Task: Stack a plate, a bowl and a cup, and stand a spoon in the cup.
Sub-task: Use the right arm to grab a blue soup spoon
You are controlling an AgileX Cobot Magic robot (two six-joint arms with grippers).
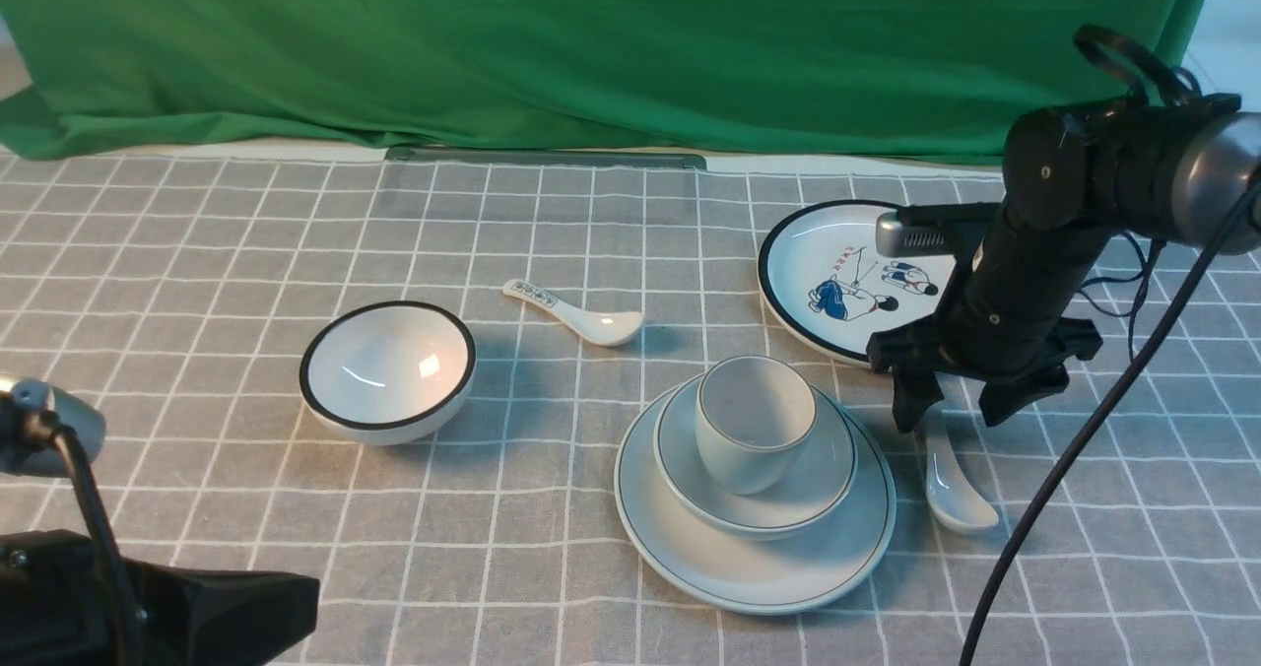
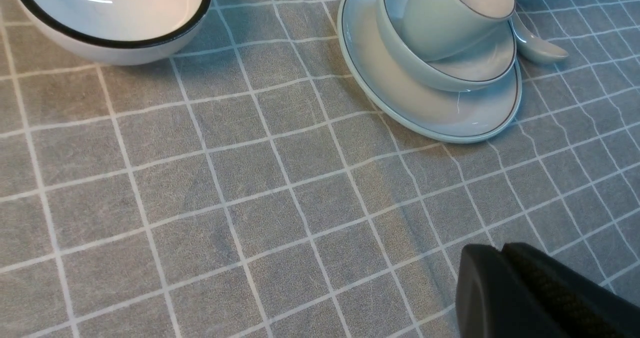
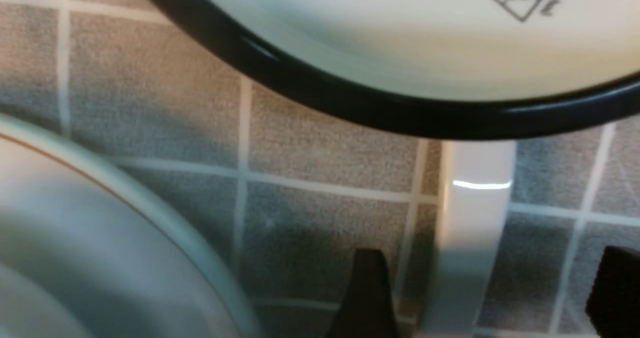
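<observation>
Plate, bowl, cup were stacked; your right gripper straddled the unplaced spoon, jaws wide, left clenched empty.

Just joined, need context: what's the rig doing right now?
The right end effector is open around the handle of the plain spoon, with no grip on it yet. The cup sits in the bowl on the plate, so the stack is up; only the spoon remains, lying on the cloth. The left end effector is shut and holds nothing.
</observation>
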